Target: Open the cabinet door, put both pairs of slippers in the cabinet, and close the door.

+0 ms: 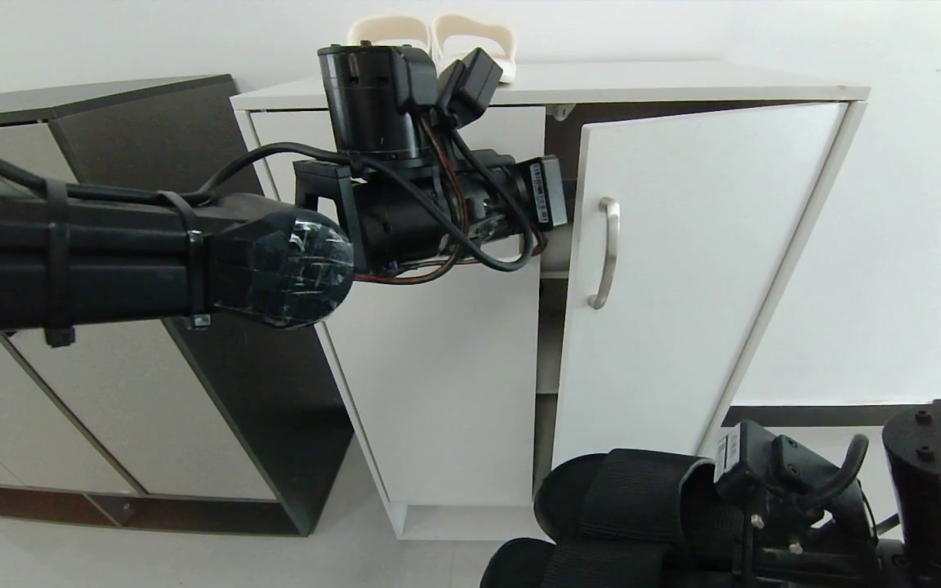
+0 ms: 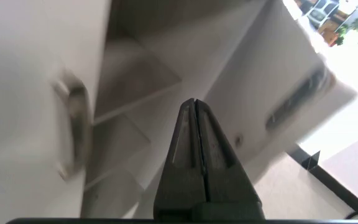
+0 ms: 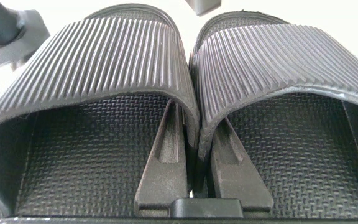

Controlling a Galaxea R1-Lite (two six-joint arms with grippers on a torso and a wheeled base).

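- Black slippers [image 3: 123,74] are nearest, held low in front of the cabinet's [image 1: 683,82] foot. The 2 lie side by side, with ribbed straps and finely textured footbeds, and look like soft rubber or foam.
- Right end effector [image 3: 194,124] is clamped on them, its fingers pinching the 2 touching inner walls together.
- Left end effector [image 2: 194,112] has its fingers pressed together on nothing and points into the cabinet's opening, where bare shelves [image 2: 135,74] show.
- Right door [image 1: 683,269] of the cabinet stands only partly open, its curved metal handle [image 1: 606,253] free. The left door [image 1: 438,367] looks shut.
- Cream slippers [image 1: 438,37] lie on top of the cabinet, near its back edge.
- Risk 1: the opening looks narrower than the black pair held flat, so a strap or sole could catch the right door's edge and twist out of the pinch.
- Risk 2: only the inner walls are gripped, so soft material may sag or 1 slipper may slide free.
- Risk 3: the left arm crosses the cabinet's front, and the 2 arms could collide there.
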